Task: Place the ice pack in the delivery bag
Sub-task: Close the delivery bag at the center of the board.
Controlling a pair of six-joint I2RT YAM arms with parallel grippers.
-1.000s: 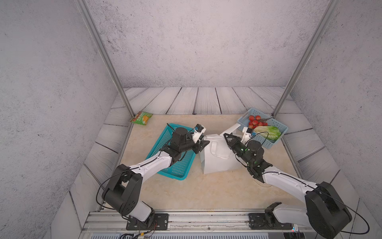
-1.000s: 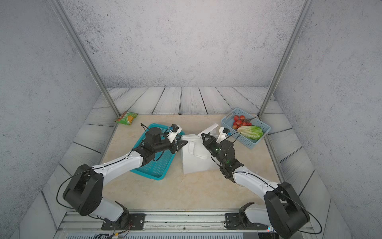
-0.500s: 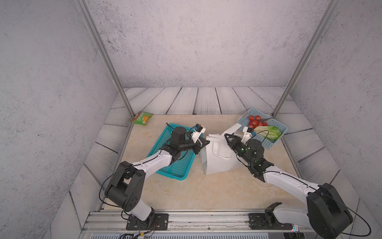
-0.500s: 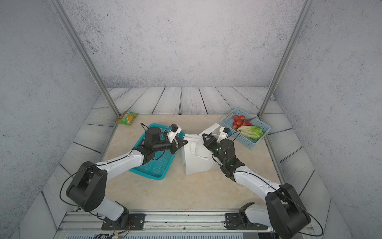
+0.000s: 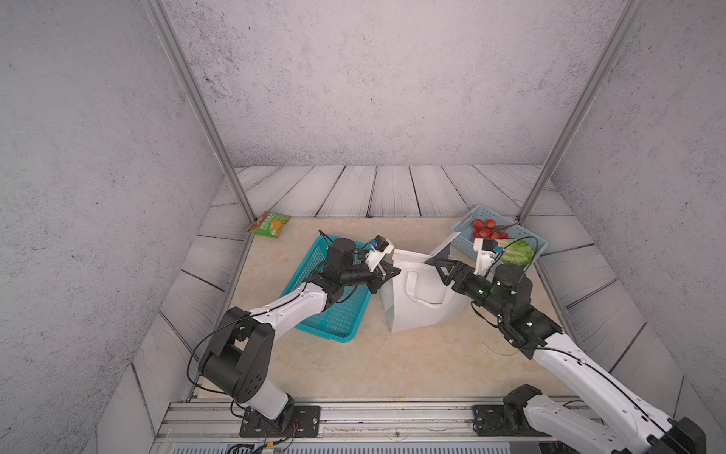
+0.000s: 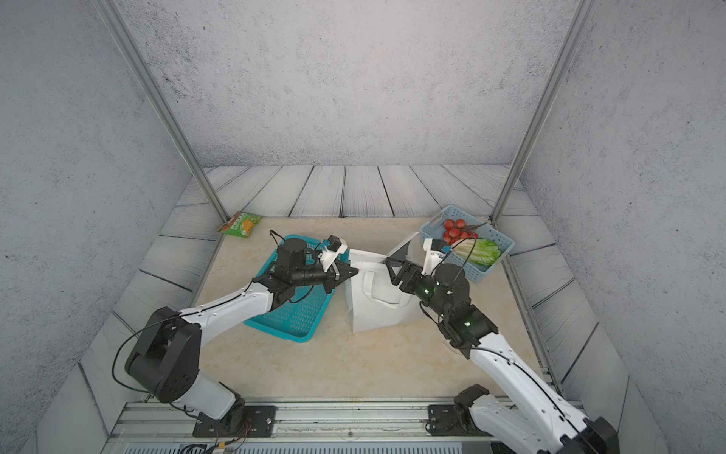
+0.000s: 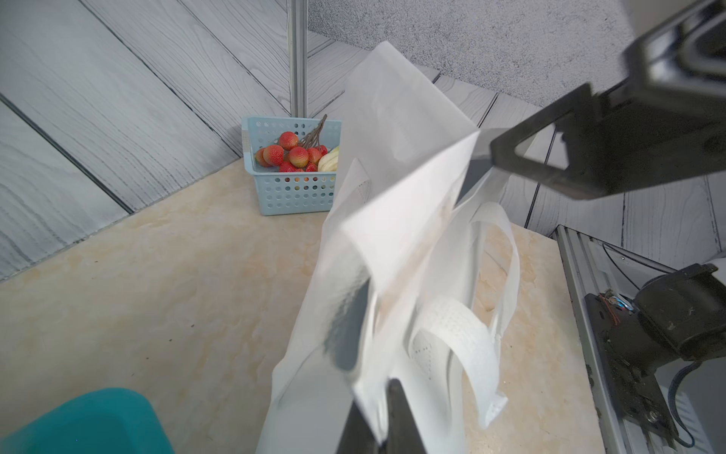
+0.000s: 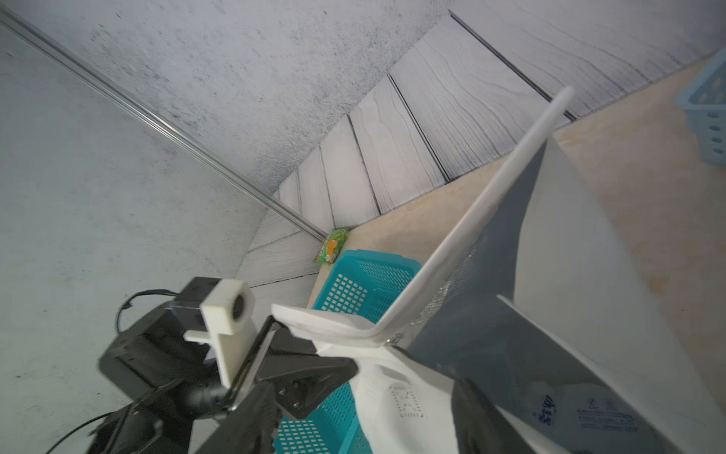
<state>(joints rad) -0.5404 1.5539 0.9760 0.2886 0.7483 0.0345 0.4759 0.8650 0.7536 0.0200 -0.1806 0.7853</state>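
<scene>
delivery bag [image 5: 416, 302] inside: mostly hidden in both top views
teal basket [image 5: 338, 318]: partly behind left arm [image 5: 290, 304]
packet [image 5: 269, 225] print: too small to read

Matt cloth delivery bag [image 5: 412, 322], lining [image 8: 491, 275] perhaps foil, plastic teal basket [image 5: 345, 318]

left arm [image 5: 286, 308] reaching inward, left gripper [image 5: 393, 271] pinched shut, right arm [image 5: 569, 355] reaching inward, right gripper [image 5: 438, 267] jaws spread wide

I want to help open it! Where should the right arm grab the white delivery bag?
Pinch the thin upright flap on the rim of the delivery bag, nearest the pale blue basket, coming from the robot's right; the left gripper clamps the opposite rim.
</scene>
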